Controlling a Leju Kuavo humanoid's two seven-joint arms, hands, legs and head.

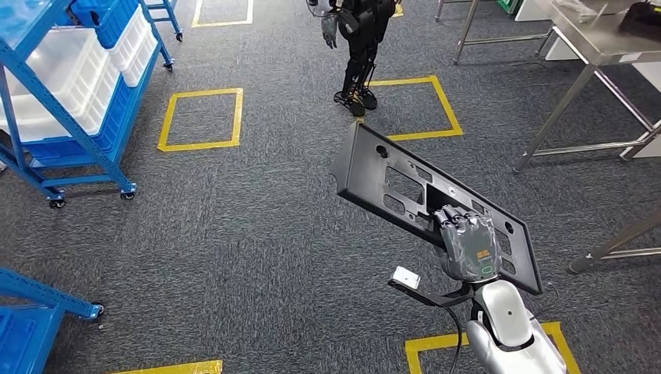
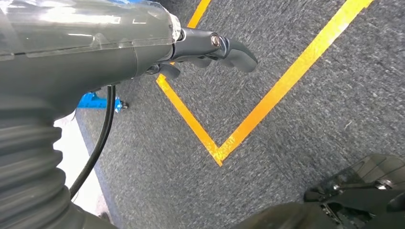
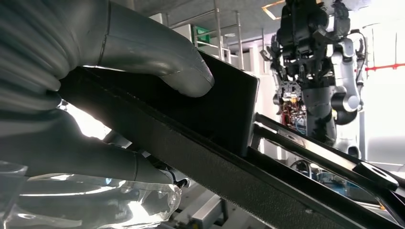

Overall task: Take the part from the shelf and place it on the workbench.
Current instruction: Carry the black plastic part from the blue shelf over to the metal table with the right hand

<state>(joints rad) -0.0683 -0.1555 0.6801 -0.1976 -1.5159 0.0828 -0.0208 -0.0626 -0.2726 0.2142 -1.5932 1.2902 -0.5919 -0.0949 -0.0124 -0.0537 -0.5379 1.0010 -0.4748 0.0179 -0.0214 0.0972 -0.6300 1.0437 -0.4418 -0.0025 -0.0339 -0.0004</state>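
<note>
Right hand: the right hand [image 1: 470,243] was clamped on the black panel [image 1: 405,187] near its middle, fingers hooked through a cut-out; in the right wrist view the thumb [image 3: 157,62] pressed one face and the fingers [image 3: 86,157] the other, so the part was pinched through its thickness.
Reason for grip: likely a one-handed carry; holding it by a cut-out kept the flat face free to be laid down.
Part: long, flat, dark, with rectangular openings and small holes. It was off the shelf, held in the air over the grey carpet [image 1: 257,234], tilted, its far end reaching up and away from the robot.
Balance: held near the middle, a similar length stuck out unsupported on each side; I judged it prone to swing or twist in the hand.
Left hand: the left hand [image 2: 210,50] hung over the floor with nothing in it, fingers bent loosely inward; whether fully closed I could not tell.
Floor marks: yellow tape squares [image 1: 201,118] marked standing spots.
Shelf: blue rack [image 1: 74,148] with white bins stood off to the left, well apart from the part.
Workbench: steel table [image 1: 592,47] at upper right, apart from the panel; placing not yet done.
Other: a second humanoid [image 1: 360,47] stood ahead, near the table.
Stage: carrying, between pick and place.
</note>
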